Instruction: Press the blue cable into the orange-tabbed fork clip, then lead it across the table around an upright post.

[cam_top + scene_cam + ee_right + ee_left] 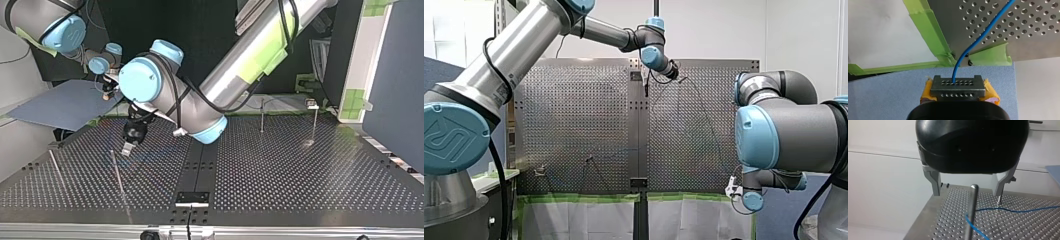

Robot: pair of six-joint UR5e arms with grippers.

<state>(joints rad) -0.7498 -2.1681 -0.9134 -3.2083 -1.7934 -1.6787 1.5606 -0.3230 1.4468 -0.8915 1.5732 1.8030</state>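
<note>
Front view, my left gripper (672,71): hangs over the far part of the perforated table (574,125). The jaws are too small here to tell how they stand.
Front view, my right gripper (734,189): sits low at the table's near edge.
Top view, my left gripper: the table lies under the jaws and an upright post (119,177) stands just beside them.
Left wrist view, jaws: the metal fingers (935,182) are spread wide and hold nothing.
Left wrist view, upright post: ahead of the jaws, in line with the gap between the fingers.
Left wrist view, blue cable (1020,210): lies on the table ahead of the jaws and bends at the post.
Right wrist view, jaws: pressed together, pinching the blue cable, with the yellow pads (991,93) on either side.
Right wrist view, blue cable: rises from between the fingertips, past the green tape (928,30), and onto the table ahead.
</note>
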